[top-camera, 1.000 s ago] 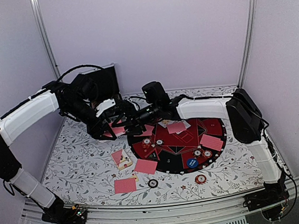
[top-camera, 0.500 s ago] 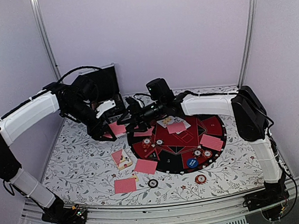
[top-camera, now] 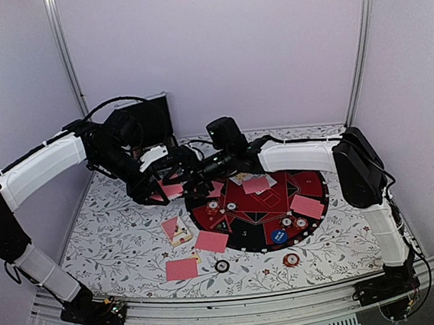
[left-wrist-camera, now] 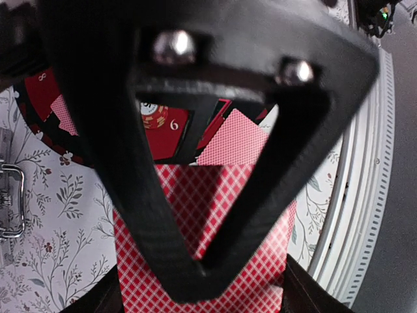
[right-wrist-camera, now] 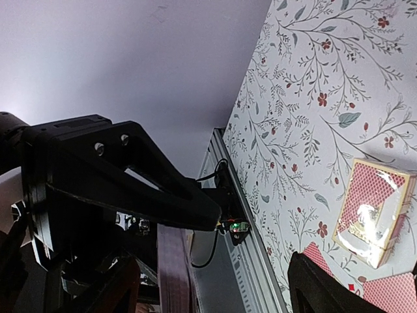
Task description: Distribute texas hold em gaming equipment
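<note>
Your left arm reached in from the left toward the far-left side of the mat [top-camera: 251, 232]. Your left pincer [top-camera: 156, 190] was clenched on the deck [left-wrist-camera: 257, 280], whose pink-red checked back faced its wrist camera. The deck was held above the floral surface [top-camera: 116, 233], just off the mat's rim. Your right arm crossed over the mat from the right and met it there. Your right pincer [top-camera: 191, 176] was released, with its fingers [right-wrist-camera: 319, 290] spread wide; the deck's edge showed between them, nearer one finger. In the left wrist view a black triangular finger crossed in front of the deck's back, and you could not tell whether it touched the top card or hung just above it. Single cards [top-camera: 182, 269] lay face down: one near the front edge of the surface, one touching the mat's near-left rim, and others on the mat at its right and far sides. A wrapped pack [right-wrist-camera: 374, 208] lay on the surface left of the mat. As for the chips [top-camera: 290, 260], an orange-red one sat on the surface just in front of the mat and a dark one lay to its left, well apart from it. More chips sat on the mat, two toward its left and two by the near-right rim, beside a blue chip [top-camera: 279, 236]. A black case [top-camera: 150, 119] stood at the back left, behind your left arm.
</note>
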Action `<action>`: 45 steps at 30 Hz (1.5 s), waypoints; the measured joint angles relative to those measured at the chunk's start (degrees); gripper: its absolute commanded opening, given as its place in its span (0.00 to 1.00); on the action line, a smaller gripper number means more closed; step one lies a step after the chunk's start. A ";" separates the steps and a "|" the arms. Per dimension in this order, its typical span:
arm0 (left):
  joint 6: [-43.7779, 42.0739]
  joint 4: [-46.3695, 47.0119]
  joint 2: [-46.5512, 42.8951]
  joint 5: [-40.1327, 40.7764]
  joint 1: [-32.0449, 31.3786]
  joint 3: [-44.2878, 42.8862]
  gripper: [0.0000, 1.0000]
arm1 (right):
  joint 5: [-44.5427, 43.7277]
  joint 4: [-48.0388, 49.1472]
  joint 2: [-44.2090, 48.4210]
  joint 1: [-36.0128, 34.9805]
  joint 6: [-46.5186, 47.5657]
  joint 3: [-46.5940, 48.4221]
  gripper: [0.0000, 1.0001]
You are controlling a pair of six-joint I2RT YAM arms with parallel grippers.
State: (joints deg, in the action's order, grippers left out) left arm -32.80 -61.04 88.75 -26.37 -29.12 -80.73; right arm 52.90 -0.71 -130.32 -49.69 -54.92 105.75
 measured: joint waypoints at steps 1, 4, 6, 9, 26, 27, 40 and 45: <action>0.00 0.02 0.00 -0.02 0.00 0.00 0.00 | 0.09 0.33 -0.46 -0.50 -0.24 0.70 0.82; 0.02 0.15 0.00 -0.04 0.00 0.00 0.00 | 0.46 1.20 -2.10 -1.57 -0.90 2.36 0.80; 0.00 0.22 0.00 -0.07 0.00 0.00 0.00 | 0.61 1.33 -2.84 -1.97 -1.22 2.64 0.77; 0.00 0.04 0.00 0.04 0.00 0.00 0.00 | 1.01 1.42 -3.63 -2.21 -1.57 2.64 0.73; 0.00 0.59 0.00 0.31 0.00 0.02 0.00 | 0.66 -3.61 -0.17 2.23 3.67 1.03 0.58; 0.00 0.57 0.00 0.28 0.00 0.02 0.00 | 0.61 -3.91 0.04 2.49 3.89 1.03 0.54; 0.02 0.26 0.00 0.11 0.00 0.02 0.00 | 0.57 -4.85 2.67 2.97 4.28 0.20 0.25; 0.00 0.26 0.00 0.09 0.00 0.00 0.00 | 0.55 -5.40 3.93 3.15 4.11 -0.79 0.17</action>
State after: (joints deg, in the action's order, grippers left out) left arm -32.80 -60.77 88.75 -26.28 -29.12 -80.73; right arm 53.45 -6.11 -126.39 -46.54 -50.81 104.97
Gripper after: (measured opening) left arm 0.656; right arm 0.207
